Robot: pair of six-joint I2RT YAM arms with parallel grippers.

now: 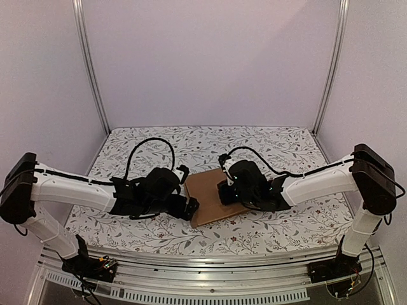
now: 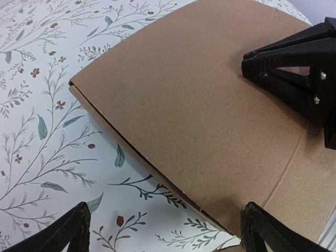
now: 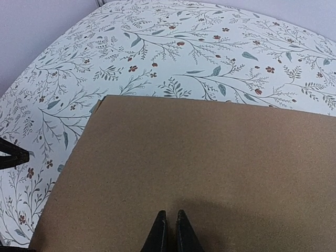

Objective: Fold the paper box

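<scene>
1. The right gripper is sitting nearest the lens, its fingers pinched together with nothing between them and their tips hovering over the paper box.
2. The box is lying flat on the floral tablecloth, mid-table between both arms, and two layers are showing along the edge facing the left arm.
3. The left gripper is gaping fully wide and empty, hovering by that edge.
4. Risk: with nothing pressing the box down, a nudge from the left fingers could be sliding the cardboard or springing the upper layer.
5. Both arms are reaching inward, wrists tilting down.
</scene>
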